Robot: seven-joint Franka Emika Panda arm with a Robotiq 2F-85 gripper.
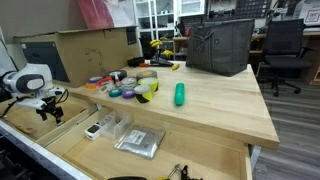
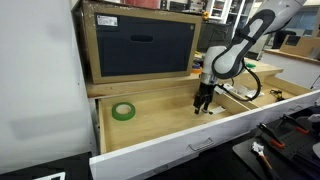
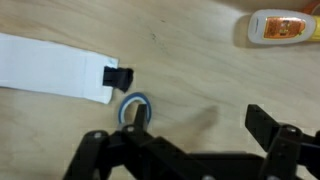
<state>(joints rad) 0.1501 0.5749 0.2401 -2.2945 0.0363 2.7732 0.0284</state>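
Your end effector [image 2: 204,106] hangs jaws apart over the drawer [image 2: 160,118]. The small blue ring [image 3: 135,105] lies off-centre near the left finger. Closing could nudge it or snag the black clip [image 3: 118,76].

The black gripper [image 3: 185,135] enters from the lower edge, jaws spread wide over a light wooden surface [image 3: 200,60]. A small blue-grey ring [image 3: 135,104] lies just beside one finger. A flat white rectangular strip [image 3: 50,66] lies at the left, with a small black clip [image 3: 118,76] at its end. A white and orange oval object [image 3: 283,27] lies well apart.
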